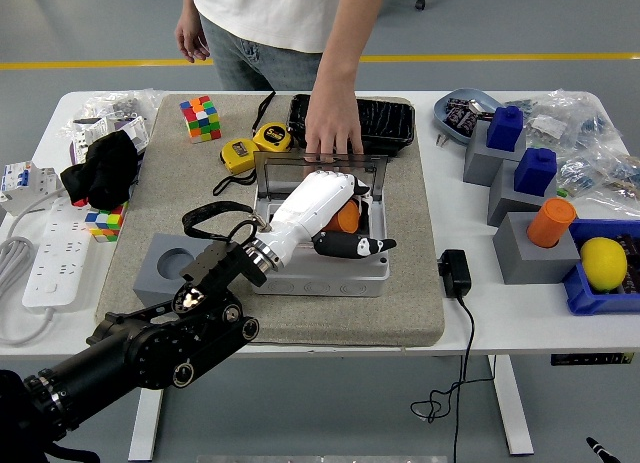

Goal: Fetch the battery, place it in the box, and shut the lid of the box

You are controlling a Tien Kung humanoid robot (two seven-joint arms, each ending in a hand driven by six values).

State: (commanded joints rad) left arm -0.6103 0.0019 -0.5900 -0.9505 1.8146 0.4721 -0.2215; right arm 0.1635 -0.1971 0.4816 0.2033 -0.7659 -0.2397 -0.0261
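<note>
The grey box (320,283) stands in the middle of the felt mat, and its clear lid (290,167) is raised at the back. A person's hand (332,138) rests on the lid's top edge. My left hand (368,221), white with black fingers, reaches into the box from the lower left. It is shut on the orange battery (347,216), which is low inside the box and mostly hidden under the palm. The thumb (355,246) lies over the box's front rim, pointing right.
Behind the box lie two yellow tape measures (255,146), a Rubik's cube (201,118) and a black tray (385,121). A grey holder block (165,266) stands left of the box, a black charger (455,273) to its right. Grey and blue blocks crowd the right side.
</note>
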